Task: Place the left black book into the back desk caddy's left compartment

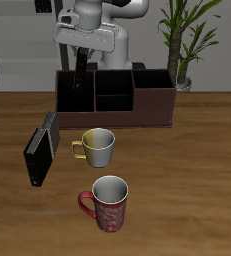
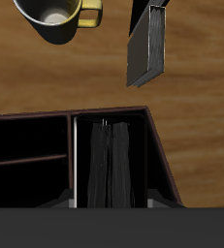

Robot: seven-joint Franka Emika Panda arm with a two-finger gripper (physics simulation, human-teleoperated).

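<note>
My gripper [image 1: 82, 62] hangs over the back desk caddy [image 1: 152, 105] and is shut on the left black book [image 1: 82, 80], a slim dark hardcover held upright. The book's lower part reaches down into the left compartment [image 1: 70, 92], the wide undivided end bay. In the wrist view the book [image 2: 109, 165] stands between the fingers of the gripper [image 2: 109, 196], inside the bay [image 2: 136, 155] and bounded by the caddy's reddish-brown wall [image 2: 158, 145]. I cannot tell whether the book touches the bay's floor.
A thicker black book [image 1: 42, 150] [image 2: 147, 44] with a pale grey page edge stands on the table in front of the caddy. Beside it is a yellow mug [image 1: 97, 147] [image 2: 55, 15], and a red patterned mug [image 1: 107, 203] sits nearer the front edge. A potted plant [image 1: 184, 40] stands behind the caddy.
</note>
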